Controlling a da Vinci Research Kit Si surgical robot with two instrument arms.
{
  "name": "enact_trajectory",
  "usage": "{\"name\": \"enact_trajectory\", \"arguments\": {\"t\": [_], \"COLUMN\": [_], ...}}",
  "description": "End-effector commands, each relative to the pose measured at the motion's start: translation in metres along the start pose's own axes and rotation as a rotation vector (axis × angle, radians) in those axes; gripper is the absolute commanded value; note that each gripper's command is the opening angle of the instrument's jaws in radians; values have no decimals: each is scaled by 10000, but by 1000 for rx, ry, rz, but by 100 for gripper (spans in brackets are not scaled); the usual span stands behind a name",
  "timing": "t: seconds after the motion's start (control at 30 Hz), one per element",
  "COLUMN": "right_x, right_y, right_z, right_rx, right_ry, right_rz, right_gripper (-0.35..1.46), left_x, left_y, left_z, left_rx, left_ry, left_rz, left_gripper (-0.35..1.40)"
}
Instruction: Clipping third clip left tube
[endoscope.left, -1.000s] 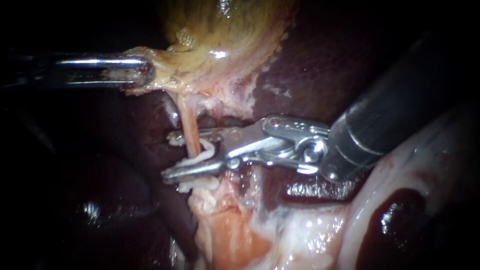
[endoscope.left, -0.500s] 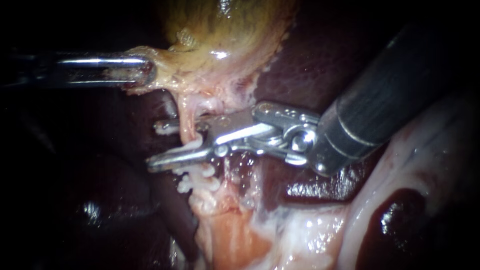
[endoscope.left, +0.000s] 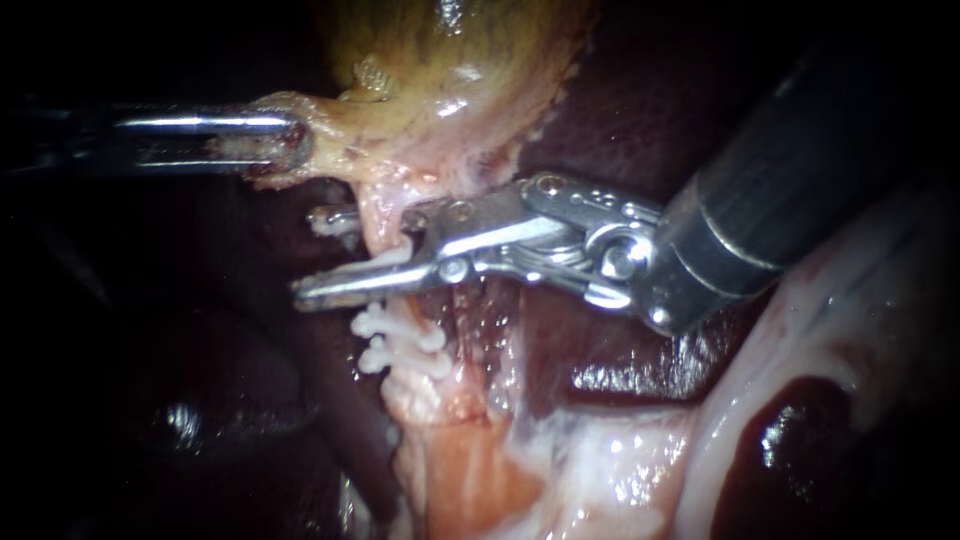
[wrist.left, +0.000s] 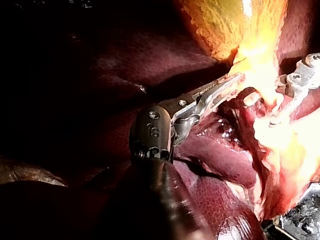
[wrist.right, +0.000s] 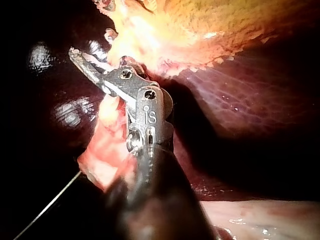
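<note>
The left instrument (endoscope.left: 292, 146) is seen entering from the left, and its end effector is closed on a pale flap at the edge of the yellowish gallbladder (endoscope.left: 450, 60), with both jaws pressed against that tissue. The same grip is shown in the left wrist view, where the flap is clamped between the toothed jaws. The right instrument (endoscope.left: 308, 254) is brought in from the upper right over the dark liver (endoscope.left: 600, 120). Its end effector is held wide apart, the upper jaw reaching behind the tube (endoscope.left: 378, 232) and the lower jaw passing in front of it, so that the tube is bracketed between the two jaws just below the gallbladder's neck. A loaded clip (endoscope.left: 394, 257) of white material is carried inside the parted jaws, its ends being visible at the upper jaw's tip and along the lower jaw's inner face. It cannot be told whether the tube is touched by it. Just below the lower jaw, two white clips (endoscope.left: 395, 335) are seated across the same tube, one close under the other. In the right wrist view the tube itself is lost in glare beyond the jaws.
</note>
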Motion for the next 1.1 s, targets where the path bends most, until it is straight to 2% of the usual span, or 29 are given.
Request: {"name": "enact_trajectory", "arguments": {"t": [0.03,0.2,0.47,0.73,0.9,1.1], "right_x": [4,17,15,10,8,9], "right_y": [-3,-12,-12,-9,-10,-9], "right_z": [1,-5,-12,-16,-19,-22], "right_rx": [3,17,19,21,23,18], "right_ry": [9,34,33,31,30,20], "right_rz": [2,8,8,6,35,66], "right_gripper": [50,49,38,7,-35,-35], "left_x": [1,1,1,1,1,1], "left_y": [0,0,0,0,0,0], "left_z": [-1,-1,-1,0,0,1], "left_rx": [-3,-3,-3,-3,-3,-3], "left_ry": [-1,-1,-1,-1,-1,0], "left_rz": [1,1,1,1,1,1], "left_gripper": [-35,-35,-35,-35,-35,-35]}}
